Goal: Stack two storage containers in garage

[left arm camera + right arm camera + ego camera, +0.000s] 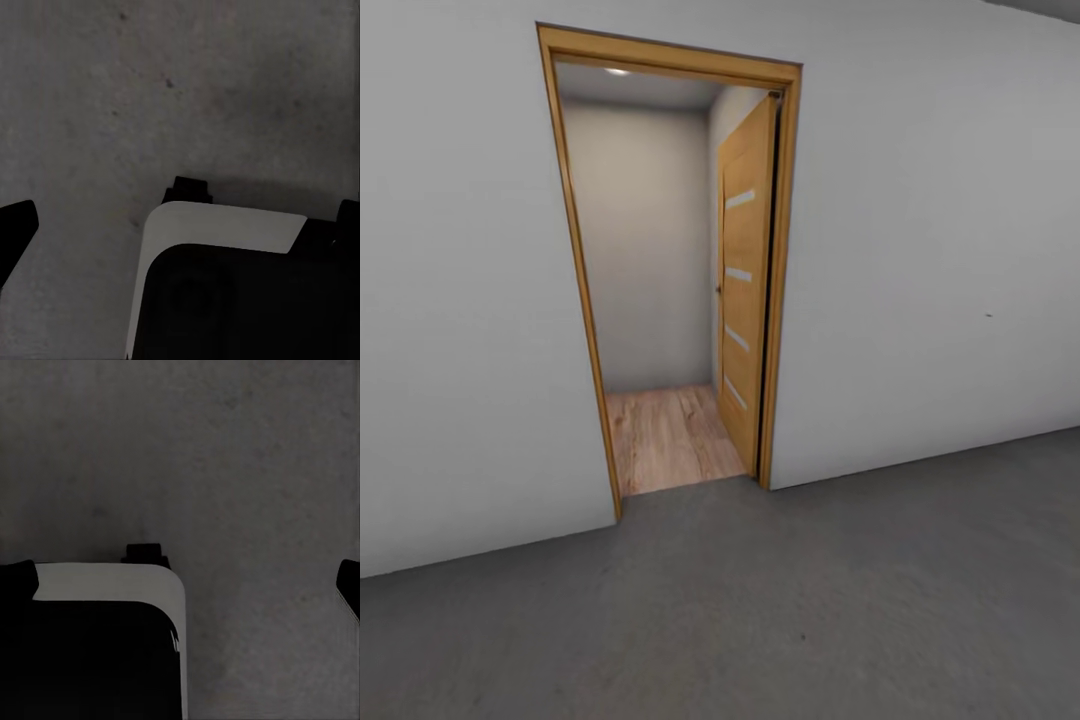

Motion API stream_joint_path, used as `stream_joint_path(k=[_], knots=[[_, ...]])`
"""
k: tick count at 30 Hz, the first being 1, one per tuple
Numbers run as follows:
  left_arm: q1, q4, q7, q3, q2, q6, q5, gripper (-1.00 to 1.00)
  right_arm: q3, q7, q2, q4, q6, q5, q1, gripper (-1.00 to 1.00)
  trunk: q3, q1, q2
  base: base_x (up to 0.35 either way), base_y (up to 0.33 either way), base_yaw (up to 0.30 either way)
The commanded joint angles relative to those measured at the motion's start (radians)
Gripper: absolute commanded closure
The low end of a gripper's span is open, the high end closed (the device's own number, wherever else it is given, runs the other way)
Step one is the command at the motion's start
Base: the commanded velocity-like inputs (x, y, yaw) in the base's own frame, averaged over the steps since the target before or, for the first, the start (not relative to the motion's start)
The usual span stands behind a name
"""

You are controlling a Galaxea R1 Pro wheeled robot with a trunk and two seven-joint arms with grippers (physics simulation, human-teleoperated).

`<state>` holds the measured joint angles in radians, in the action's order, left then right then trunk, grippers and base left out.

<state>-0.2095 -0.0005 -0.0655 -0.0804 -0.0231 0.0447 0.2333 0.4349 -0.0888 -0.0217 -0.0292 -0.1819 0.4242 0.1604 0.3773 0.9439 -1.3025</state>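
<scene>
Facing doorway (670,290) in pale grey wall (930,250), seen from garage side; wooden frame (582,300) around doorway, plank door (745,290) with four pale slots swung open inward at doorway's right. Beyond doorway: light wood-plank flooring (670,435), grey back wall, ceiling light above. Before doorway: dark grey concrete floor (760,610) spreading to near edge of head view.

Left wrist view: looking down at floor (150,97), white-edged black robot base (225,285) below, one dark fingertip (16,225) at frame edge, another dark bit at opposite edge; left gripper spread wide, holding nothing.

Right wrist view: same floor (225,457), base corner (112,637), dark fingertips (349,585) at both side edges; right gripper spread wide, holding nothing.

Containers not seen from here
</scene>
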Motion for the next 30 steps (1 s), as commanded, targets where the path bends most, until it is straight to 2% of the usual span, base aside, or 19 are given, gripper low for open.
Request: stream_joint_path(k=[1,30], knots=[[-0.001,0.001,-0.002,-0.009,0.0,0.003,0.009,-1.0,0.008,0.0,0.0,-0.003,-0.005,0.008,0.001,-1.0,0.001,0.001,-0.001,0.323,0.0,0.0],[-0.001,0.001,-0.002,-0.009,0.0,0.004,0.009,-1.0,0.008,0.0,0.0,-0.003,-0.005,0.008,0.002,-1.0,0.001,0.001,-0.001,0.323,0.0,0.0]])
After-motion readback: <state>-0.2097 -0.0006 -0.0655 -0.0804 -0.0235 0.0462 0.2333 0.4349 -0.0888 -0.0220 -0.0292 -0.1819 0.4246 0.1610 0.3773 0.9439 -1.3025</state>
